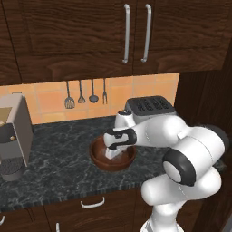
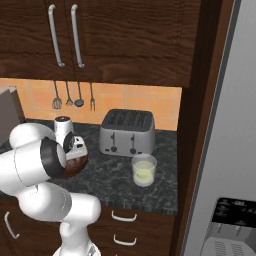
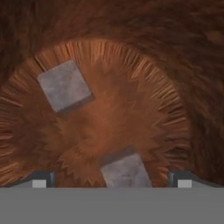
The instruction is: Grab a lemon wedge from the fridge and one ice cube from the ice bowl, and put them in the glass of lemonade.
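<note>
Nearest the hand camera, an ice cube point(image 3: 126, 171) lies at the bottom edge of the hand view, between the two dark fingertips point(image 3: 41, 179), which stand wide apart to either side of it and grip nothing. A second ice cube point(image 3: 64, 85) sits apart from it on the bowl floor, toward the upper left of that view. Both rest inside the ice bowl point(image 3: 175, 109), whose reddish-brown ribbed wall rings them.

In the left base view the gripper point(image 1: 114, 154) reaches down into the ice bowl point(image 1: 97, 159), which stands on the dark marbled counter point(image 1: 54, 158). A grey four-slot toaster point(image 1: 152, 106) stands behind the bowl against the orange tiled wall. The glass of lemonade point(image 2: 144, 170) stands in front of the toaster point(image 2: 127, 132), to the right of the bowl, with a small yellow-green lemon wedge point(image 2: 143, 174) in its pale liquid. The fridge point(image 2: 225, 165) rises at the far right, its black dispenser panel point(image 2: 234, 222) low in the door. Hanging utensils point(image 1: 86, 95) line the wall, and a coffee machine point(image 1: 13, 136) stands at the counter's left end.
</note>
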